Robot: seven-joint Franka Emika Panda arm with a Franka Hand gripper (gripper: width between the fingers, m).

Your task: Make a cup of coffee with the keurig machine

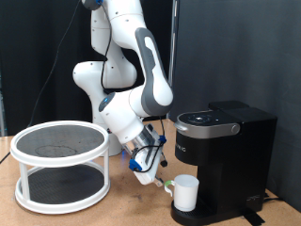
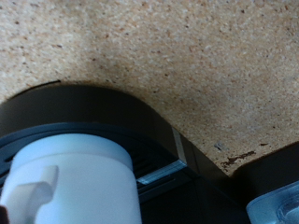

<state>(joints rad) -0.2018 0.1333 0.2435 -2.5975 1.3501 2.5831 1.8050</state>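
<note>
One cup [image 1: 185,193] sits on keurig machine [image 1: 226,160] base.

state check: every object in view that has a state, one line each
cup: upright on the keurig machine's drip base, under the brew head, handle toward the gripper.
keurig machine: lid down.
gripper: low beside the cup's handle, nothing visibly between its fingers.
round rack: upright on the table, both shelves bare.
</note>
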